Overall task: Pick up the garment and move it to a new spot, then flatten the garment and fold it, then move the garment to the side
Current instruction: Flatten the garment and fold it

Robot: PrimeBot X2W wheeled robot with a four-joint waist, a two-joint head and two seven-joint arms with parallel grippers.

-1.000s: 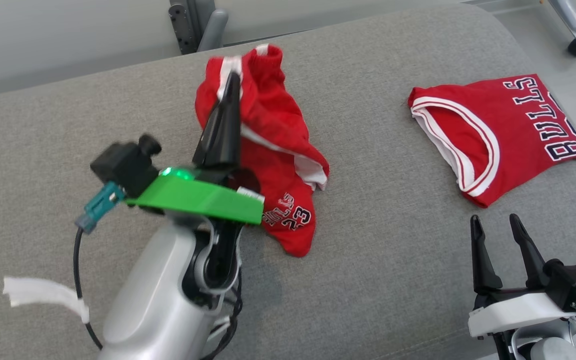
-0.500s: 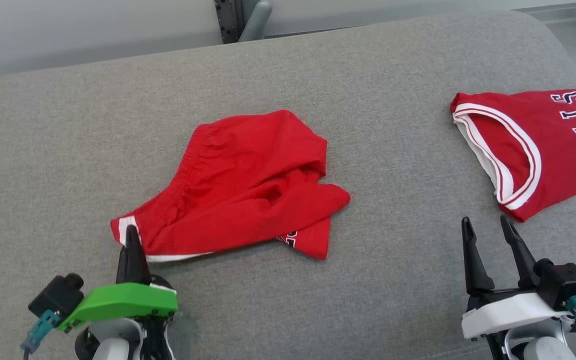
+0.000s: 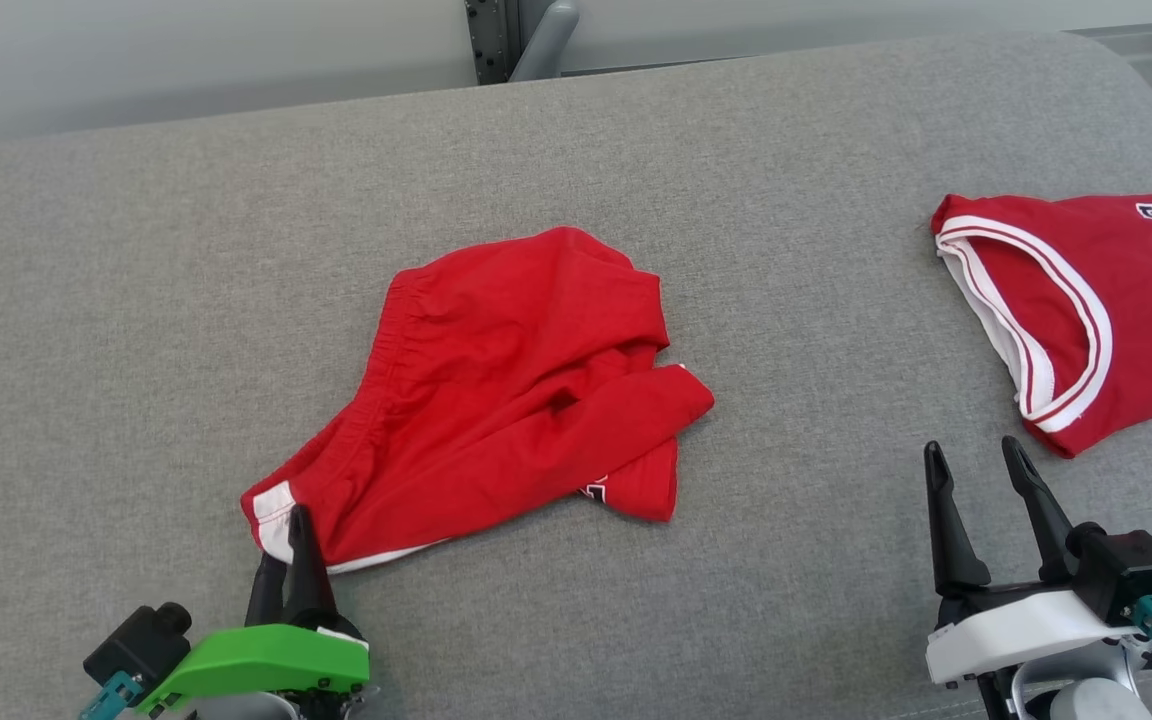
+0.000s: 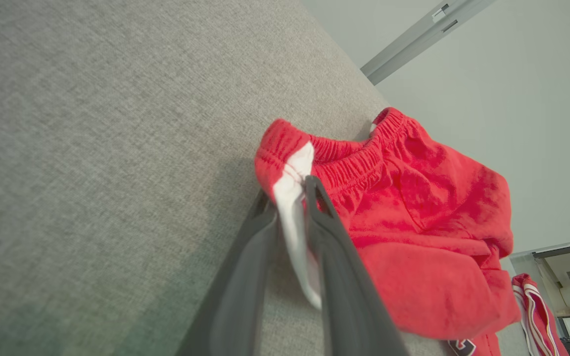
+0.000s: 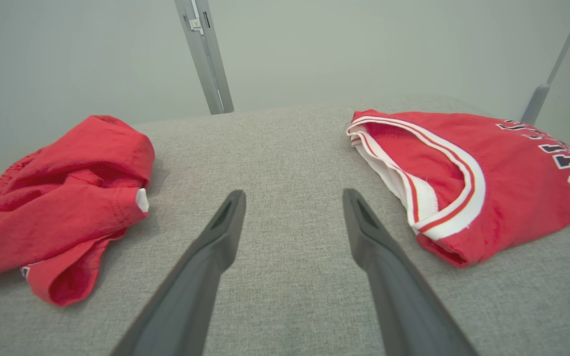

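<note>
red shorts, white trim between slightly parted left tool, right tool pointing forward, wide open, empty

One shorts, one jersey, two grippers

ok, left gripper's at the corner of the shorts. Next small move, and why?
Probably open the left gripper fully and back it off the red shorts. Its fingers look parted, but the white trim sits between them. The shorts lie rumpled on the grey cushion, so flattening needs a fresh grip.
</note>
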